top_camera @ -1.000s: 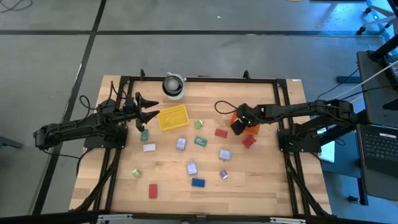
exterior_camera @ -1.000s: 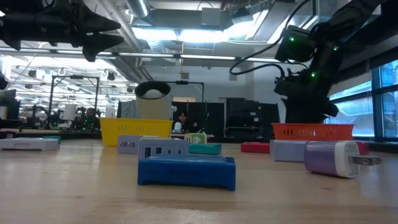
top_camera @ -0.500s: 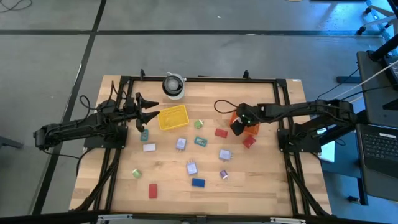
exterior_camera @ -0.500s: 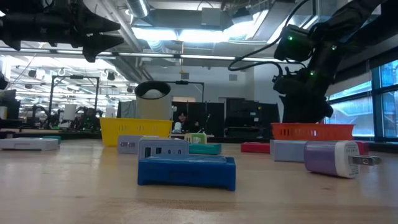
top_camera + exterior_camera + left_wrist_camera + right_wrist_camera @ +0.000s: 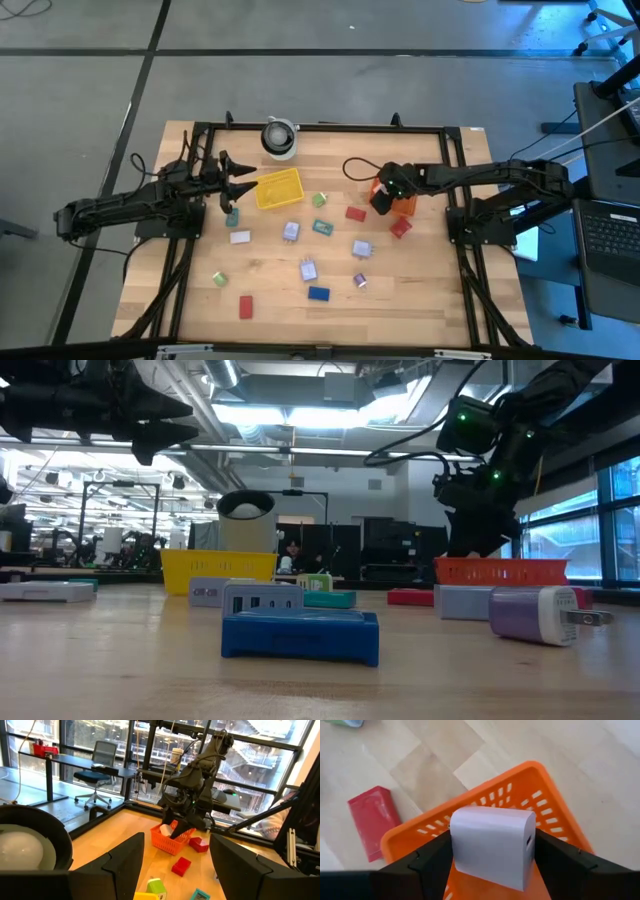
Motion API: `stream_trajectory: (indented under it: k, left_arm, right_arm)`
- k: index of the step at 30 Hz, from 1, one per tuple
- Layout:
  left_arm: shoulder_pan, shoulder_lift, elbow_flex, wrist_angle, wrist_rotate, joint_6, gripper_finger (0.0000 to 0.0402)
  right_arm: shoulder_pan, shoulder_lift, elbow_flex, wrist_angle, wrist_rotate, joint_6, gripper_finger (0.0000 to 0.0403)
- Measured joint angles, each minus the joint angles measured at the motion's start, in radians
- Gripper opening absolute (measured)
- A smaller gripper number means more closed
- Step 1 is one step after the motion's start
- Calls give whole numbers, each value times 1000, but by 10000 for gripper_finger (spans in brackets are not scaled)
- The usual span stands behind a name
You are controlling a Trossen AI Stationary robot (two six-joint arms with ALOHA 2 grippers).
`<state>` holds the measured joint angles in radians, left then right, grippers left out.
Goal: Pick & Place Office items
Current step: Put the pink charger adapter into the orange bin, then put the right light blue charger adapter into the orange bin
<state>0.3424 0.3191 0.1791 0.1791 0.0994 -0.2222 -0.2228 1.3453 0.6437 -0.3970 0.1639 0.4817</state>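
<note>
Hovering over the orange plastic mesh basket (image 5: 401, 201), the right gripper (image 5: 492, 851) has its fingers (image 5: 427, 865) pinching a pale lavender rectangular charger block (image 5: 492, 845) by its two sides, the block hanging above the basket's open interior. A flat red rectangular block (image 5: 372, 820) lies on the light wooden surface (image 5: 420, 290) just beside the basket, on the side toward the surface's middle, and a second red block (image 5: 401, 227) lies just beside the basket's near edge. Farther from the basket, toward the middle of the surface, the remaining office items lie scattered and apart: a blue rectangular block (image 5: 300, 634), a lavender plug adapter (image 5: 535, 614), a teal block (image 5: 322, 227) and a green-and-white block (image 5: 320, 200). Well apart from the orange basket, across the surface, stands a yellow plastic mesh basket (image 5: 277, 188), and just beyond that the left gripper (image 5: 243, 181) waits raised, its fingers (image 5: 122, 865) spread and holding nothing.
</note>
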Motion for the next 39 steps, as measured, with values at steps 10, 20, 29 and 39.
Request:
stream_trajectory:
  k: [10, 20, 29, 39]
  left_arm:
    - [0, 0, 0, 0, 0, 0, 222]
    - [0, 0, 0, 0, 0, 0, 222]
    - [0, 0, 0, 1, -11, 0, 222]
    - [0, 0, 0, -4, -11, -3, 222]
  right_arm:
    - [-9, 0, 0, -11, -23, 31, 306]
    - [-13, -10, 1, -12, 5, 47, 299]
    - [22, -87, 204, -277, 112, 33, 263]
    - [222, -117, 346, -391, 75, 119, 263]
